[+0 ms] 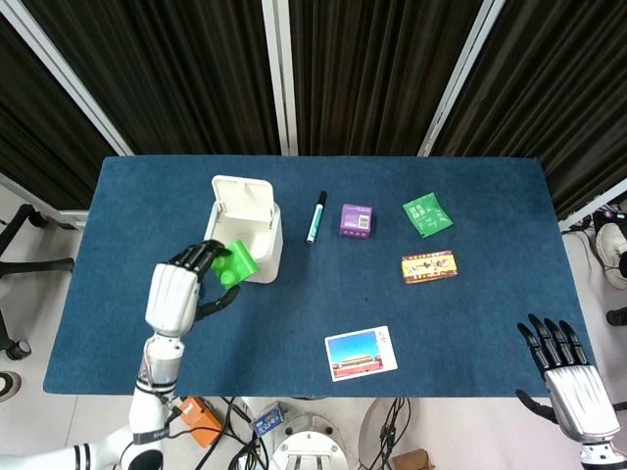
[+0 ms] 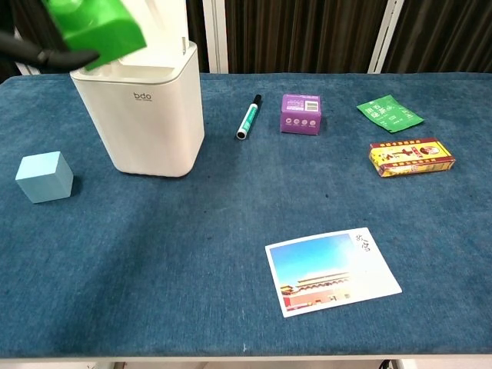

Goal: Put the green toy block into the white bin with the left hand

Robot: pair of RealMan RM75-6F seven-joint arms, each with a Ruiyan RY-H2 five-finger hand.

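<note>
My left hand [image 1: 178,289] is raised off the table and grips the green toy block [image 1: 235,262], which now hangs at the front rim of the white bin [image 1: 252,238]. In the chest view the green toy block [image 2: 98,29] sits at the top left, just above the white bin [image 2: 146,115], with only dark fingertips [image 2: 58,55] of the left hand showing. The bin's lid stands flipped up at the back. My right hand [image 1: 563,367] is held raised at the table's near right corner, fingers spread, holding nothing.
A light blue cube [image 2: 44,176] lies left of the bin. A marker pen [image 1: 316,216], purple box [image 1: 357,219], green packet [image 1: 427,213] and red-yellow box [image 1: 429,265] lie to the right. A postcard [image 1: 361,352] is near the front edge.
</note>
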